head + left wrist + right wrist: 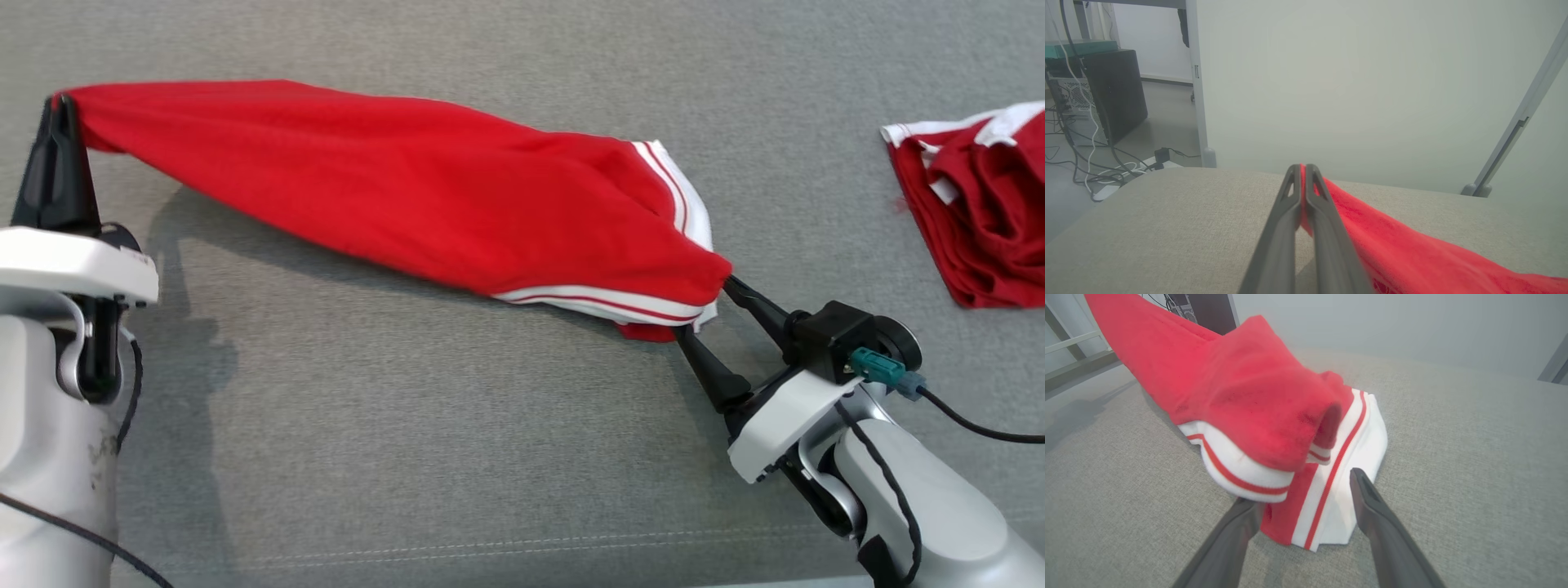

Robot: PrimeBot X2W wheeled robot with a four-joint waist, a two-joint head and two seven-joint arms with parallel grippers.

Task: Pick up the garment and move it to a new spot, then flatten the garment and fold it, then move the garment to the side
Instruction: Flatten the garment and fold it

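Garment (392, 188), red with white striped trim, hangs stretched in a long sagging band above a grey cushion (408, 425), running from the far left across to the right of centre in the head view. The left gripper (61, 102) stands upright at the far left with its two dark fingers pressed together on one red corner, holding that end up off the cushion; the left wrist view shows the same pinch, a thin red edge caught between the closed fingers (1290, 212) and the cloth falling away to the right. The other end of the garment, the one with the white bands and thin red lines, droops down to the cushion, where a flat fold of it rests. The right gripper (709, 314) reaches in from the lower right with its fingers (1372, 510) spread wide apart: in the right wrist view one finger runs under the drooping white hem and the other lies at the edge of the flat white fold, gripping nothing. A heap of clothing (980, 220), also red and white, lies on the cushion at the far right, well apart from the garment. Beyond the cushion, the left wrist view shows a pale wall (1372, 81), a dark computer case (1114, 90) and loose cables (1106, 167) on the floor.
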